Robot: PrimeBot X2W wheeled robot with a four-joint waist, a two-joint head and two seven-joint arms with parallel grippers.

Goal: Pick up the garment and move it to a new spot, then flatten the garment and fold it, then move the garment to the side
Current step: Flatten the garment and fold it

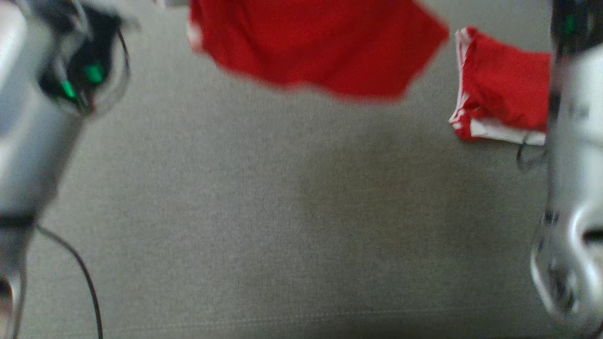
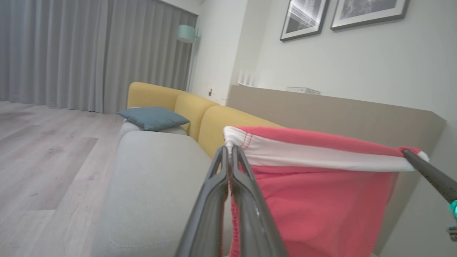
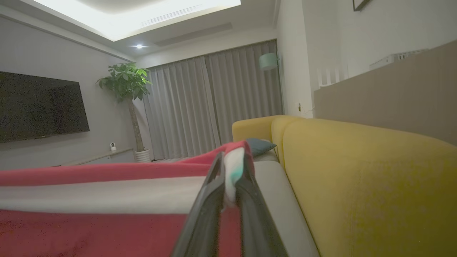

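The red garment (image 1: 320, 47) with a white waistband hangs in the air above the grey seat (image 1: 282, 212), blurred at the top of the head view. My left gripper (image 2: 230, 150) is shut on one corner of the waistband, and the red cloth (image 2: 321, 200) drapes below it. My right gripper (image 3: 228, 160) is shut on the opposite corner, so the white band (image 3: 107, 194) stretches taut between the two. The right gripper's finger (image 2: 425, 171) also pokes in from the right of the left wrist view, pinching the far corner.
A second red garment with white trim (image 1: 504, 89) lies folded on the seat at the right. My pale forearms (image 1: 37, 117) (image 1: 574, 188) flank the head view, and a cable (image 1: 85, 278) hangs at the lower left. Behind stand a yellow sofa back (image 3: 357, 178) and a blue cushion (image 2: 153, 117).
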